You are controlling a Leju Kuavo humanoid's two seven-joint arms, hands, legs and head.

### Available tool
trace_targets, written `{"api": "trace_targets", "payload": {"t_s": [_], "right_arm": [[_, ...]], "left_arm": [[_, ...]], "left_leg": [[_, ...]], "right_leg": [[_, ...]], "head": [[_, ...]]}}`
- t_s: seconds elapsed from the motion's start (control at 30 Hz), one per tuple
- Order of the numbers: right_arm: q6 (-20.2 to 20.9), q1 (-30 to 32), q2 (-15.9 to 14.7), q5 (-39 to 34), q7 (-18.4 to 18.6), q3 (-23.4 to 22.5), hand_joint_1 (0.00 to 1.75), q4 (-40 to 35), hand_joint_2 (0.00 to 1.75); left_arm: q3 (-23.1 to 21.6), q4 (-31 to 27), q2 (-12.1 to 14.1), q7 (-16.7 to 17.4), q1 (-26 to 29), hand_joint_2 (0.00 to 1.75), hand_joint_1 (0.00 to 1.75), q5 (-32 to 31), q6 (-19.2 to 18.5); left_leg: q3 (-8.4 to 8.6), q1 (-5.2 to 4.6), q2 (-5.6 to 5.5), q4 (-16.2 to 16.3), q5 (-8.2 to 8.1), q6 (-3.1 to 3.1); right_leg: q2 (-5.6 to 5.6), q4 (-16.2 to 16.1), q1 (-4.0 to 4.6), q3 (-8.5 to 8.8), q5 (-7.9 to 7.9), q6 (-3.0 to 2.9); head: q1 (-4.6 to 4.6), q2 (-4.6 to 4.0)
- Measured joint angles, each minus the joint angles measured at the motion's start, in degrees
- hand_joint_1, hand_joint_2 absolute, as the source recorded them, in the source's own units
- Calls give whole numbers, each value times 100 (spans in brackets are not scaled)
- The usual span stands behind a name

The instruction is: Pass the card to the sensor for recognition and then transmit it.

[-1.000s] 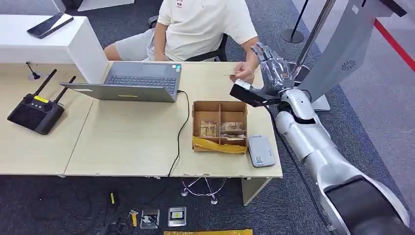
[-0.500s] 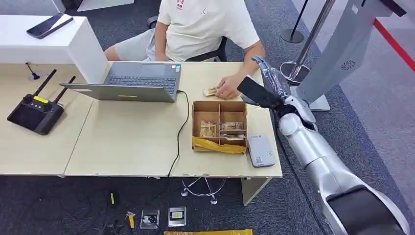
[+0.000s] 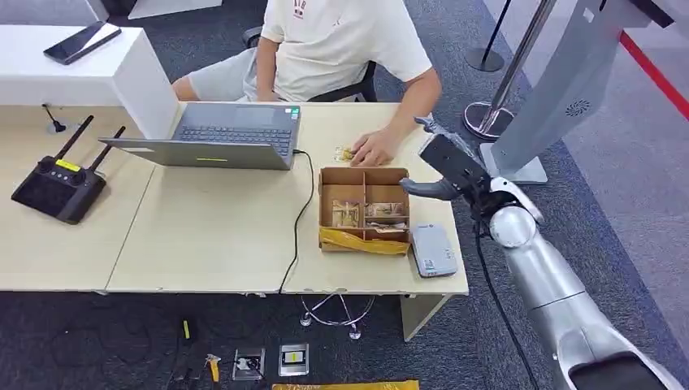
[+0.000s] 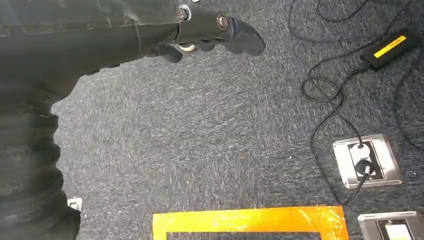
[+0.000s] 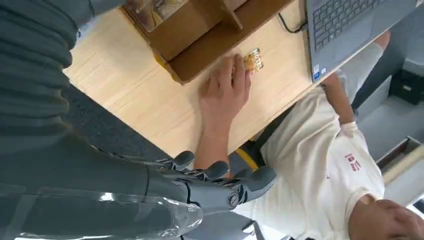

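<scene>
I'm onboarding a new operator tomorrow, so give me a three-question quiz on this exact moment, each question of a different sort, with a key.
1. True or false: the right hand holds the card.
2. Multiple choice: where does the card reader lie? A) on the laptop; B) on the desk beside the cardboard box, near the desk's front edge; C) on the carpet.
3. Fill in: the card lies on the desk under the fingers of the ___ hand.

Key:
1. False; it holds nothing.
2. B
3. person's
</scene>
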Motion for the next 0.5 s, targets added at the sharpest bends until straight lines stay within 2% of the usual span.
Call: {"api": "trace_targets", "payload": {"t_s": [0.17,0.5], "right_arm": [[436,174,-280,-311,160,-123,0,-383,175],[879,753,-876,-678,608,-472,0,-936,175]], "left_arm": [[4,2,13,-61,56,175,0,92,50],[18,4,20,-77,129,175,0,127,50]], "left_leg": [[2,0,3,0,0,0],[0,0,-1,0,-2,0]], "right_leg": [[4,0,0,0,0,0],[-4,-2,0,1,0,0]], "head": [[0,0],[0,0]]}}
